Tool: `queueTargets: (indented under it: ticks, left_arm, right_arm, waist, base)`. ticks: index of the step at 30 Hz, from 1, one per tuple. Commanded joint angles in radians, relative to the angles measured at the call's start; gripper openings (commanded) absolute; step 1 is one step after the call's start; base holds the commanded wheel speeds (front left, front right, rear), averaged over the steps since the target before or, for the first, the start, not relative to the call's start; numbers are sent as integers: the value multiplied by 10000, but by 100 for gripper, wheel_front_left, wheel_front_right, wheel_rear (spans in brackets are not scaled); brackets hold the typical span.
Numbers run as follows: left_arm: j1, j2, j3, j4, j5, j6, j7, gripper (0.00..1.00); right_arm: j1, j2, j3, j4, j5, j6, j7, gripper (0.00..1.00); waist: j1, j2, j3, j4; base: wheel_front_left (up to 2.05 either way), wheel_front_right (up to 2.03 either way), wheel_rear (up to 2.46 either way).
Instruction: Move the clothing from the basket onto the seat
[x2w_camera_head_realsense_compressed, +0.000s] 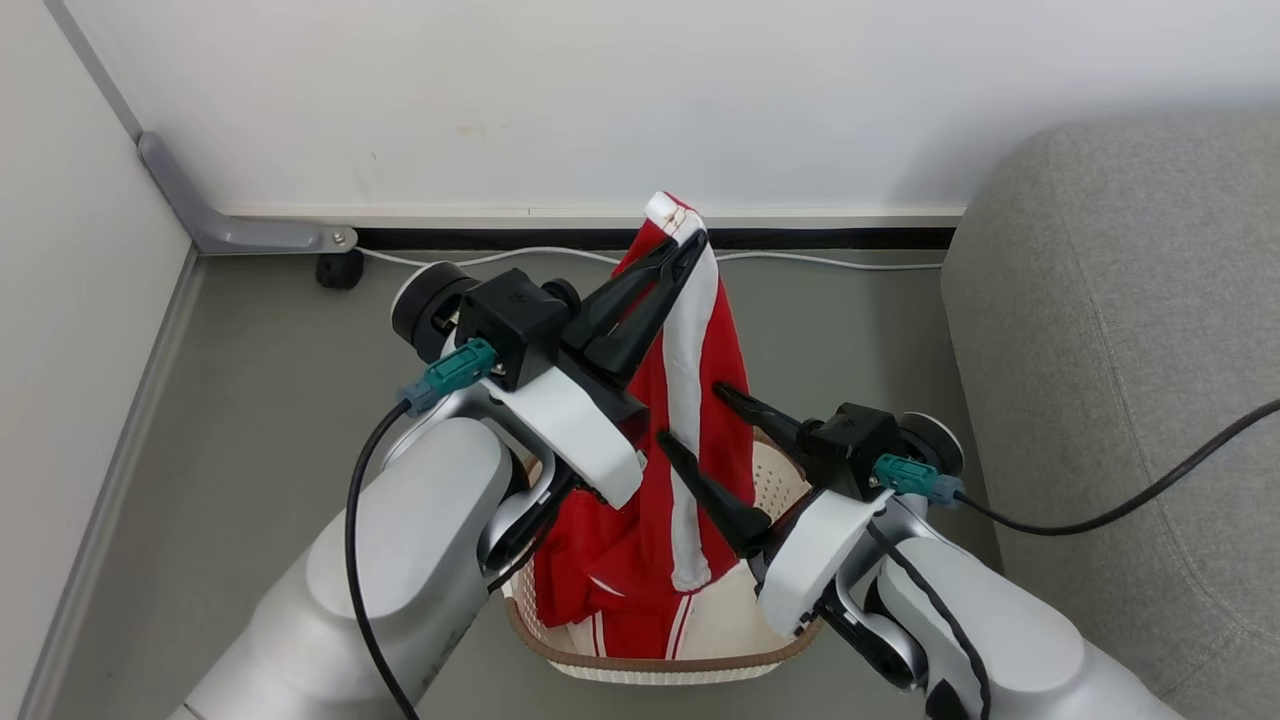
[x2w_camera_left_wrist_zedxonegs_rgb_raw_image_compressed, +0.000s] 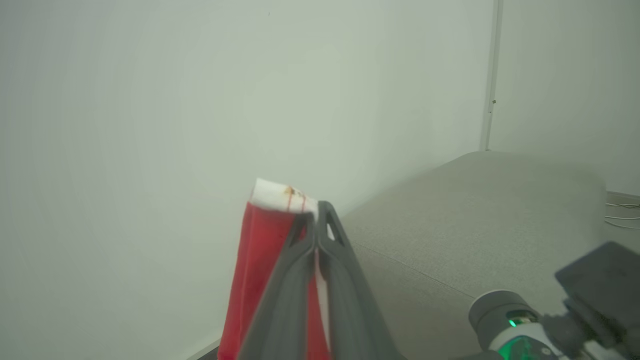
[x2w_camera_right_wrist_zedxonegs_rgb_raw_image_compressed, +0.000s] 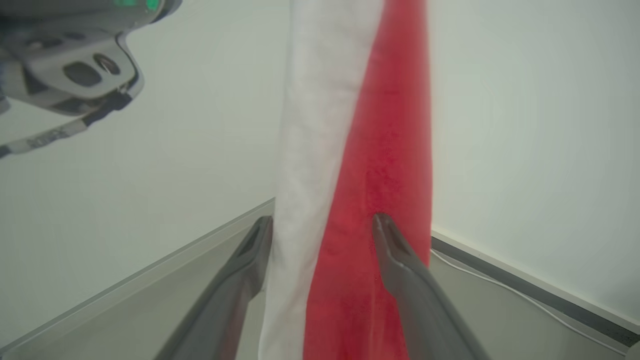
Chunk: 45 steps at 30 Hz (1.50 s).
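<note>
Holding soft red white-banded sports garment (x2w_camera_head_realsense_compressed: 690, 400) above small cream perforated plastic basket (x2w_camera_head_realsense_compressed: 660, 668), tail dangling into it; my left gripper (x2w_camera_head_realsense_compressed: 692, 243) clamped on hem, right gripper (x2w_camera_head_realsense_compressed: 691, 413) splayed astride cloth. Lift-out step, I judge; next: clear rim, swing right to large grey fabric seat (x2w_camera_head_realsense_compressed: 1120, 330).

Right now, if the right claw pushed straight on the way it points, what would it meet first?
The hanging red and white garment: it drapes between the open fingers of the right claw, so contact looks almost immediate, though depth is unclear.
</note>
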Motion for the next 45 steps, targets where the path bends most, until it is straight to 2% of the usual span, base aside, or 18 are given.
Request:
queueTargets:
  ticks: [1, 12, 13, 14, 15, 16, 17, 26, 27, 28, 29, 37, 45]
  left_arm:
    - [-534, 193, 300, -238, -44, -46, -75, 0]
    - [-710, 126, 41, -334, -217, -60, -100, 0]
    - [-705, 130, 35, -325, -236, -60, -103, 0]
    - [-694, 135, 34, -313, -255, -61, -106, 0]
    - [-685, 136, 29, -300, -262, -61, -109, 0]
    - [-677, 131, 25, -289, -268, -62, -112, 0]
    - [-670, 121, 21, -279, -267, -62, -115, 0]
    - [-577, 65, 136, -61, -252, -63, -131, 0]
    - [-553, 55, 158, 2, -277, -64, -132, 12]
    - [-535, 39, 195, 34, -305, -64, -133, 71]
    - [-520, 20, 262, 38, -332, -64, -133, 100]
    - [-349, 19, 484, 167, -182, -66, -135, 100]
    - [68, 68, 639, 331, -13, -68, -136, 100]
  right_arm:
    - [-108, 205, -127, -79, -182, 69, -61, 100]
    - [-110, 911, -1037, 1442, -1154, 69, -61, 100]
    - [-117, 933, -1102, 1633, -1189, 69, -61, 85]
    - [-121, 950, -1150, 1837, -1214, 69, -61, 51]
    - [-127, 962, -1204, 1957, -1209, 69, -61, 37]
    - [-132, 970, -1206, 2061, -1213, 69, -61, 12]
    - [-129, 975, -1207, 2100, -1167, 69, -61, 0]
    - [-90, 982, -1251, 1671, -914, 69, -61, 0]
    - [-76, 983, -1255, 1640, -920, 69, -61, 0]
    - [-72, 983, -1275, 1608, -927, 69, -61, 0]
    - [-75, 983, -1298, 1575, -937, 69, -61, 0]
    - [-34, 984, -1501, 1307, -1032, 69, -61, 0]
    - [205, 983, -2191, 872, -1245, 69, -61, 0]
  waist:
    - [0, -1, 1, 16]
    - [0, -1, 8, 261]
    - [0, -1, 2, 273]
    - [0, -1, -1, 281]
    - [0, -1, 2, 287]
    - [0, -1, 8, 295]
    - [0, -1, 18, 296]
    - [0, -1, 71, 123]
    - [0, -1, 77, 95]
    - [0, -1, 89, 68]
    - [0, -1, 100, 44]
    - [0, -1, 123, -127]
    - [0, -1, 135, -665]
  base:
    - [0, 0, 0]
    - [0, 0, 0]
    - [0, 0, 0]
    - [0, 0, 0]
    - [0, 0, 0]
    - [0, 0, 0]
    - [0, 0, 0]
    - [0, 0, 0]
    - [0, 0, 0]
    - [0, 0, 0]
    - [0, 0, 0]
    - [0, 0, 0]
    - [0, 0, 0]
